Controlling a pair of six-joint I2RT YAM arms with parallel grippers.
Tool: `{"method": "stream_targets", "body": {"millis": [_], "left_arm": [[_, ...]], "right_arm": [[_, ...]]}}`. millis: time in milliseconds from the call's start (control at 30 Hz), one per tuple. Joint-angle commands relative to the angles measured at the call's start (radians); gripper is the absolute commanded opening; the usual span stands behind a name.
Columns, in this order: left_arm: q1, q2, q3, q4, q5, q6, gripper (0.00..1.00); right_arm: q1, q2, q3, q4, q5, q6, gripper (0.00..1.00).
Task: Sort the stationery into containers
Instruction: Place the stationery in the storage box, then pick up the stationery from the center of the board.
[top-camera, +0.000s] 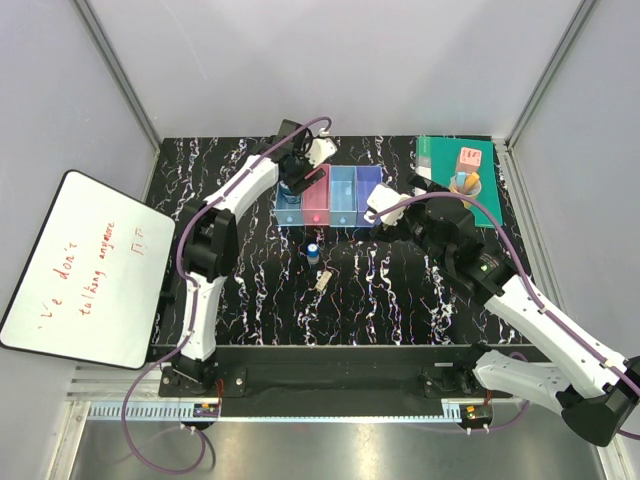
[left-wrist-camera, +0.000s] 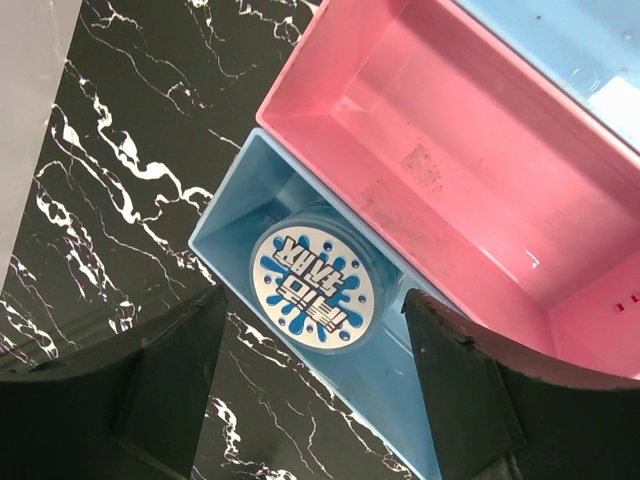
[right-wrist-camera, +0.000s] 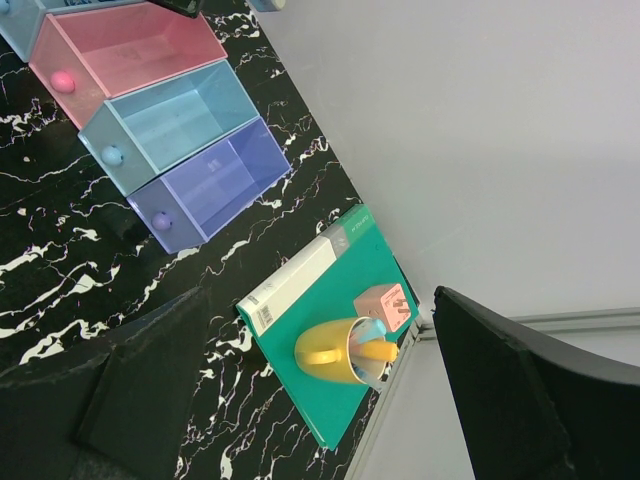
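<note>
Four bins stand in a row: light blue (top-camera: 289, 212), pink (top-camera: 316, 197), blue (top-camera: 343, 196) and purple (top-camera: 368, 187). My left gripper (top-camera: 291, 186) is open above the light blue bin (left-wrist-camera: 400, 370). The round blue disc (left-wrist-camera: 312, 288) lies in that bin, just beyond my left gripper (left-wrist-camera: 315, 395) and free of its fingers. My right gripper (top-camera: 420, 186) is open and empty, right of the purple bin (right-wrist-camera: 210, 185). The blue cylinder with pale top (top-camera: 313, 252) and the tiny pale clip (top-camera: 323, 281) lie on the table in front of the bins. The orange-yellow stick (right-wrist-camera: 380, 351) and a pale blue item (right-wrist-camera: 372, 327) stand in the yellow mug (right-wrist-camera: 330, 352).
The yellow mug (top-camera: 465, 184) and the pink cube (top-camera: 467, 158) sit on the green book (top-camera: 440, 160) at the back right. The book (right-wrist-camera: 310, 310) lies ahead of my right gripper (right-wrist-camera: 330, 400). A whiteboard (top-camera: 85, 265) leans at the left. Walls close the table in.
</note>
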Motion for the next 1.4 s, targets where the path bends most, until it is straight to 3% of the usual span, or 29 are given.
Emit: {"method": "stream_targets", "body": {"millis": [0, 233, 367, 567, 733, 867, 1167, 1300, 1367], "left_arm": [[-0.003, -0.011, 0.05, 0.048, -0.008, 0.012, 0.77], [-0.012, -0.175, 0.011, 0.058, 0.042, -0.03, 0.77], [-0.093, -0.423, -0.228, 0.055, 0.069, 0.076, 0.79], [-0.161, -0.589, -0.534, 0.049, 0.024, 0.122, 0.78], [-0.211, -0.723, -0.663, -0.069, 0.245, 0.162, 0.77], [-0.292, -0.74, -0.714, -0.173, 0.287, 0.22, 0.77], [-0.489, -0.716, -0.813, -0.178, 0.215, 0.347, 0.78], [-0.497, -0.621, -0.79, -0.167, 0.192, 0.323, 0.79], [-0.497, -0.578, -0.744, -0.161, 0.179, 0.233, 0.78]], "right_arm": [[0.007, -0.003, 0.02, 0.052, 0.014, -0.012, 1.0], [0.007, -0.012, 0.026, 0.045, 0.035, -0.018, 1.0], [0.007, -0.023, 0.034, 0.028, 0.046, -0.024, 1.0], [0.007, -0.03, 0.063, -0.023, 0.041, -0.035, 1.0], [0.007, -0.055, 0.067, -0.04, 0.051, -0.068, 1.0], [0.007, -0.059, 0.064, -0.047, 0.048, -0.082, 1.0], [0.007, -0.072, 0.055, -0.047, 0.051, -0.101, 1.0], [0.007, -0.084, 0.043, -0.044, 0.051, -0.102, 1.0], [0.008, -0.095, 0.029, -0.046, 0.049, -0.098, 1.0]]}}
